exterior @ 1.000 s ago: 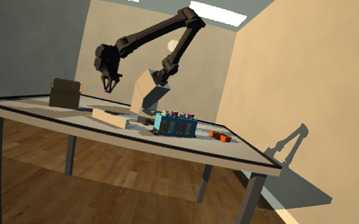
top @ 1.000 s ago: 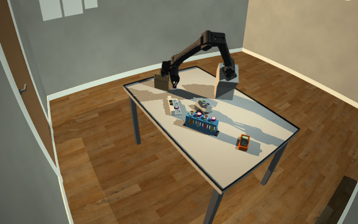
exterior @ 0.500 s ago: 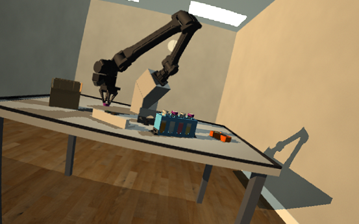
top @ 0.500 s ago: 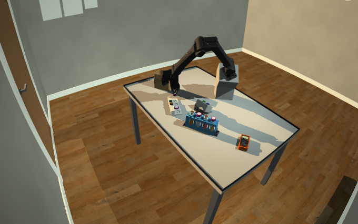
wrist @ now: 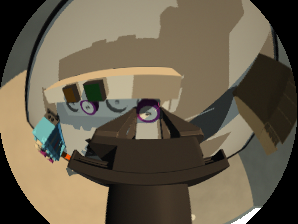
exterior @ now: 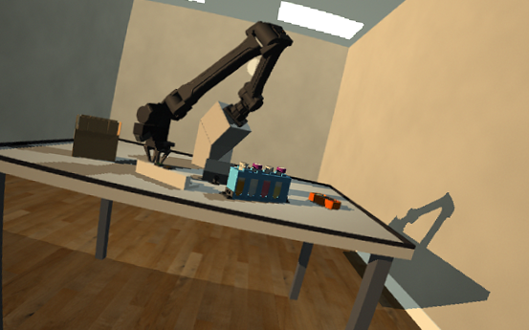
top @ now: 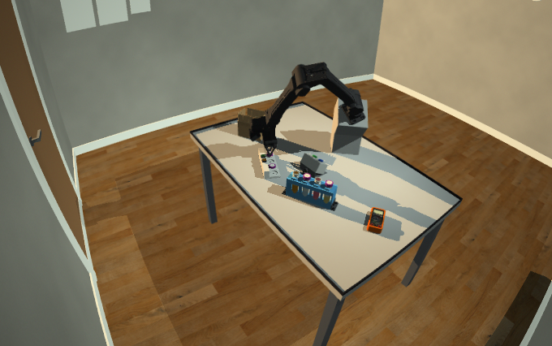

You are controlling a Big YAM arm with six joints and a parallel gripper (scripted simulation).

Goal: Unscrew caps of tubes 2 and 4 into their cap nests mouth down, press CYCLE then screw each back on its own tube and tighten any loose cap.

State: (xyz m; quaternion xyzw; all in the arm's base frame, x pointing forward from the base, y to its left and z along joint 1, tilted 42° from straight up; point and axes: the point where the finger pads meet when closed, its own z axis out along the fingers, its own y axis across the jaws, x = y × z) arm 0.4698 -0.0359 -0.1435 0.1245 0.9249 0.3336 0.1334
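Observation:
My gripper (top: 269, 152) (exterior: 158, 162) (wrist: 148, 110) is shut on a purple-rimmed cap, low at nest 4 of the cap tray (top: 263, 169) (exterior: 161, 177) (wrist: 157, 84). Whether the cap touches the nest floor is hidden. Another purple cap (top: 272, 166) (wrist: 89, 107) sits in nest 2; nests 1 and 3 are empty. The amber lamp (wrist: 71, 93) and green lamp (wrist: 94, 90) look dark. In the blue decapping station (top: 311, 196) (exterior: 259, 175), tubes 1 and 3 wear purple caps; tubes 2 and 4 are open. The key housing (top: 311, 163) has a green key (top: 314, 156) and a blue key (top: 321, 160).
A brown box (top: 245, 123) (exterior: 94, 145) (wrist: 265, 97) stands beyond the tray's nest 4 end. The arm's grey pedestal (top: 347, 138) stands at the back edge. The key housing lies between pedestal and station. An orange multimeter (top: 376, 220) (exterior: 324, 200) lies past the station's tube 1 end.

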